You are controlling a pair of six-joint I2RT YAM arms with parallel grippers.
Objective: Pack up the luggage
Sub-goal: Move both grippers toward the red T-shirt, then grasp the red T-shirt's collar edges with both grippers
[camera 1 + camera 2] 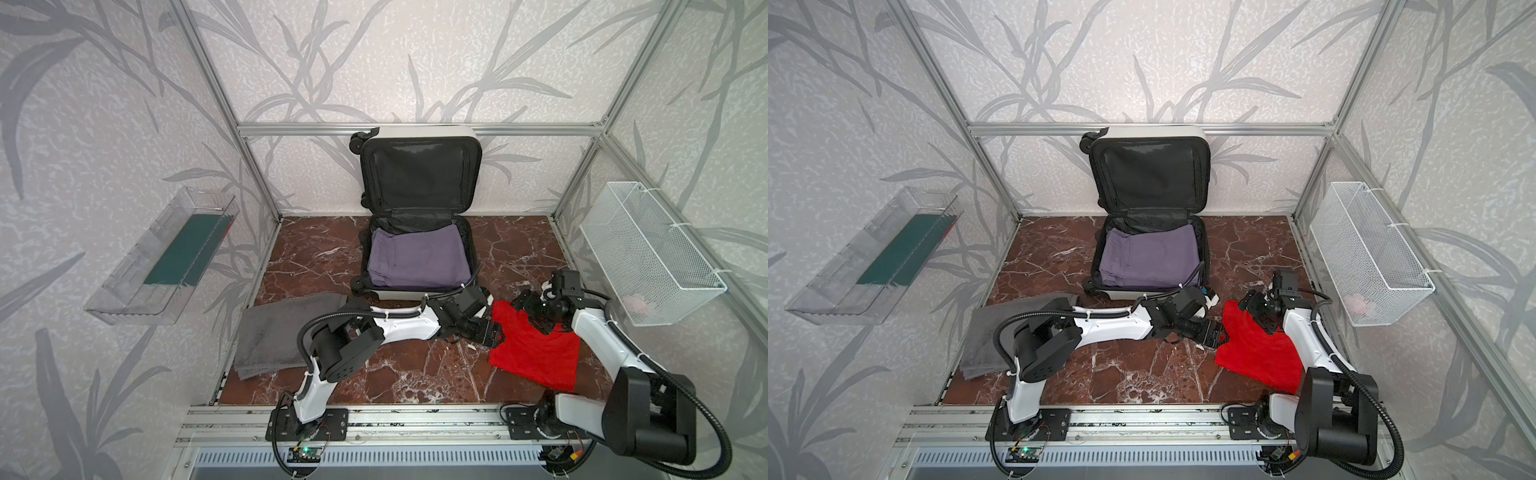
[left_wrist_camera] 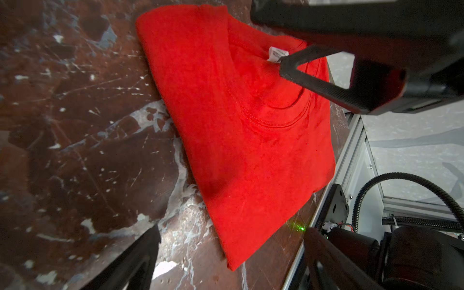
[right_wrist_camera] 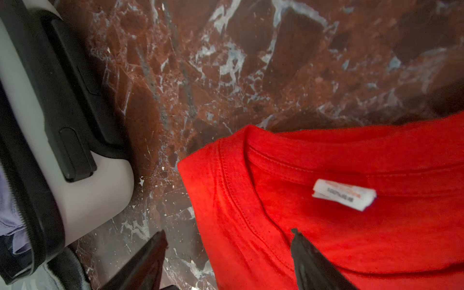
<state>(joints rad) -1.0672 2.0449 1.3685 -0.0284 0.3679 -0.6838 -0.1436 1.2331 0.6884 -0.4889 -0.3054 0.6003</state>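
Luggage (image 1: 419,178): open at the back middle of the table, its lid upright against the back wall. A folded purple garment (image 1: 417,259) fills the lower half.
Surface: dark red marble table (image 1: 415,374) with white veins, seen in both top views.
Room: walls with grey leaf wallpaper, held by aluminium frame bars.
Left wall: clear tray (image 1: 137,274) with a flat dark green thing inside. I cannot tell what it is.
Right wall: white mesh basket (image 1: 652,257). Something pale pink lies at its bottom, too blurred for me to name.
Towel (image 1: 270,332): grey, folded, front left on the table. The left arm covers its right part.
Shirt (image 1: 536,357): red, folded, front right, near the luggage corner but apart from it.
Left gripper (image 1: 493,334): jaws wide apart at the left edge of the shirt, holding nothing.
Right gripper (image 3: 226,263): jaws apart above the collar, one finger over the marble and the other over the cloth near the white label (image 3: 344,194). I cannot tell if it touches the cloth.
Hidden: the front edge of the luggage is partly behind the left arm. The right arm covers the right side of the shirt. I cannot read the label print.
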